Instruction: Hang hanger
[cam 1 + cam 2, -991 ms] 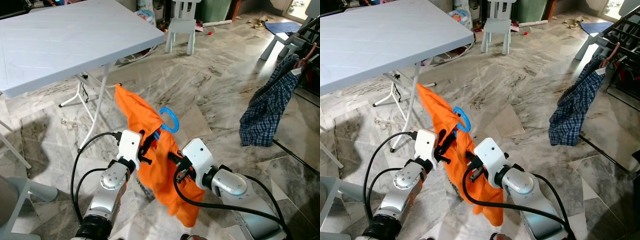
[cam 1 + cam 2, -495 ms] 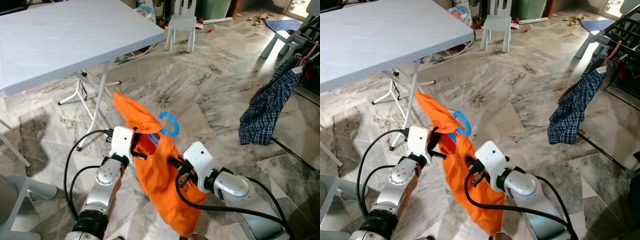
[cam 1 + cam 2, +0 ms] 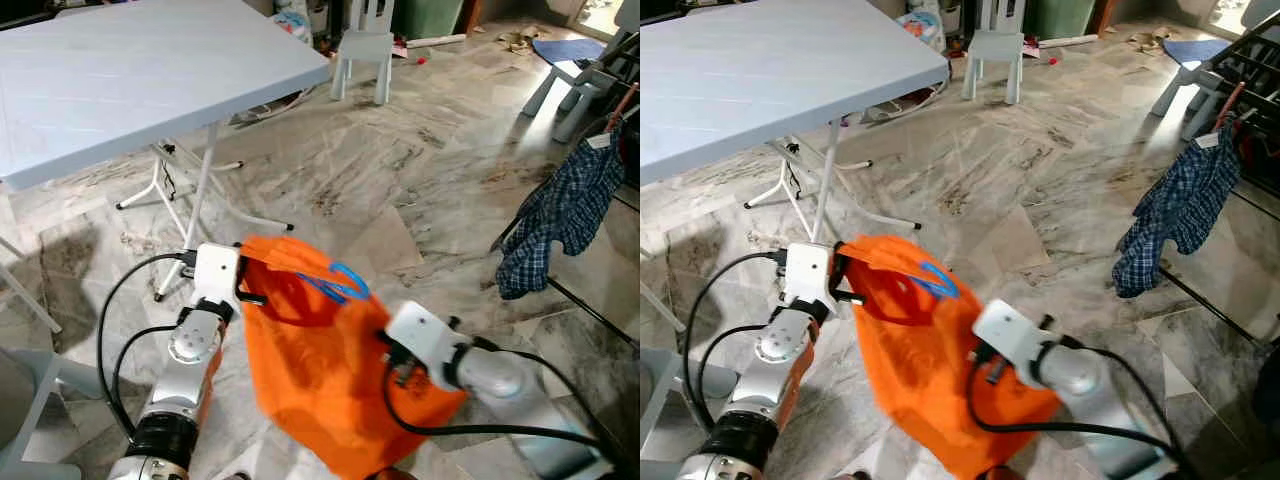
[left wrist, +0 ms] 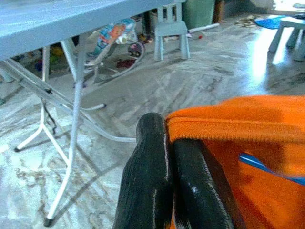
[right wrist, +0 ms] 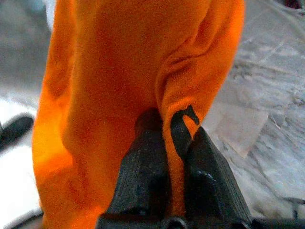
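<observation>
Low at 6 o'clock above the grey marble floor (image 3: 400,180): orange cloth garment (image 3: 320,380) stretched wide, blue plastic hanger (image 3: 335,283) lying in its top opening. Left gripper (image 4: 167,138) pinching the hem at 9 o'clock, right gripper (image 5: 167,131) clamping fabric at 3 o'clock.

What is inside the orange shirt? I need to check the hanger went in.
A blue hanger shows at the opening of the orange shirt, held spread between the left gripper and right gripper. The cloth covers the rest of the hanger.
</observation>
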Controlling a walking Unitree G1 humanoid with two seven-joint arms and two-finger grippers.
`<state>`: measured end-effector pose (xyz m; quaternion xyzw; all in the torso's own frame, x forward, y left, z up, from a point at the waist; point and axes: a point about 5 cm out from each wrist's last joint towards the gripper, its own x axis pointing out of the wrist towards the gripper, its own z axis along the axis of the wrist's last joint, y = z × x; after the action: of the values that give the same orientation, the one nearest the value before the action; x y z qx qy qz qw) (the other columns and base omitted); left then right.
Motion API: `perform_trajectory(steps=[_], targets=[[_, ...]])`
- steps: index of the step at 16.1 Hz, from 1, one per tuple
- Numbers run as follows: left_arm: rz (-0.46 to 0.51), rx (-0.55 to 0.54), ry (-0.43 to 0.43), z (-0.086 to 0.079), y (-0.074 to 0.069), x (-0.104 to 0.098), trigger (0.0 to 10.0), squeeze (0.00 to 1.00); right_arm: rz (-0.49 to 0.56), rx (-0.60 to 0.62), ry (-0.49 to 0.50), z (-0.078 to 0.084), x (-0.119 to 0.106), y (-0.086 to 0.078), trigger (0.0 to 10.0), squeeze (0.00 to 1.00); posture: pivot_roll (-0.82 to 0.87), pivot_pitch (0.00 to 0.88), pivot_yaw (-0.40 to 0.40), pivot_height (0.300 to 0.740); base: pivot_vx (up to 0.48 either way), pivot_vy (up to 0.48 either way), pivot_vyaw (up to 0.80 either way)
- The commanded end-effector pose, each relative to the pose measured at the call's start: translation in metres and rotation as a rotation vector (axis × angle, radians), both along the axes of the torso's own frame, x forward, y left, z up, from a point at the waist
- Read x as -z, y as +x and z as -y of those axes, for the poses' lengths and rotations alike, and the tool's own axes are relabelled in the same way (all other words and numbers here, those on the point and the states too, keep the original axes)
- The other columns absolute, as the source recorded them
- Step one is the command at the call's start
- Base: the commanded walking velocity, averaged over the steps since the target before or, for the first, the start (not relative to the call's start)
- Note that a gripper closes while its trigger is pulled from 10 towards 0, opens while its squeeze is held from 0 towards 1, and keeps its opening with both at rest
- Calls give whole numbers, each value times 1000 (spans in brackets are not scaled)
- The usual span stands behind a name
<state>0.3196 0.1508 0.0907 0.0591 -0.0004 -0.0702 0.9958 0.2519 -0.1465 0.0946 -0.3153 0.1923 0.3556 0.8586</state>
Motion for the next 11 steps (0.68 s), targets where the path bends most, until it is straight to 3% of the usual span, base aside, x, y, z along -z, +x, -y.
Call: perform_trajectory(steps=[1,3,4,6,7,11], targets=[[32,-52,15,-14,6,-9,0,0,13,-16,-96,20,1,1,10000,0,-187,133,11,740,0,0,0],[32,-56,15,-16,7,-10,0,0,9,-14,-112,26,0,1,10000,0,-186,135,13,740,0,0,0],[29,-63,22,-20,9,-11,0,0,-8,-9,-165,55,-5,-1,10000,0,-192,136,16,740,0,0,0],[6,-63,31,-24,10,-8,0,0,-36,-45,-186,79,-19,-9,10000,0,-201,139,19,740,0,0,0],[-3,-60,29,-23,10,-6,0,0,-53,-92,-177,83,-24,-15,10000,0,-201,139,19,740,0,0,0],[-49,-16,16,-17,6,3,0,0,-97,-120,23,97,-68,-22,10000,0,-211,142,23,740,0,0,0]])
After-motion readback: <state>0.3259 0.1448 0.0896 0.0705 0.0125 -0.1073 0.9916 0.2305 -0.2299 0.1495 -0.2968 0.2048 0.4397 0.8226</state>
